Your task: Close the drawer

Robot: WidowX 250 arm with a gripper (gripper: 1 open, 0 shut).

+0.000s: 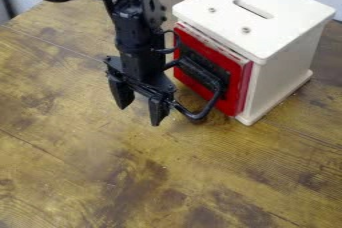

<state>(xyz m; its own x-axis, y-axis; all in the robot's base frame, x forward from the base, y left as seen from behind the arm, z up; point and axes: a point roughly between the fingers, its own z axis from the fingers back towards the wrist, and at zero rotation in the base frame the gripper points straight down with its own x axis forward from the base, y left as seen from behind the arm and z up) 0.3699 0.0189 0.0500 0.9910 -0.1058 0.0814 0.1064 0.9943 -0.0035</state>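
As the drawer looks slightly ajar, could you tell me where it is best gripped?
Take the black loop handle on the red drawer front. It stands proud of the panel, so the open gripper could straddle its bar from above, probably.

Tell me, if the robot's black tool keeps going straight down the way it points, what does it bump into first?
Most likely the brown wooden table. The black tool points straight down with its jaws open, just left of the red drawer's black loop handle. Nothing seems to lie under it, though depth is hard to judge.
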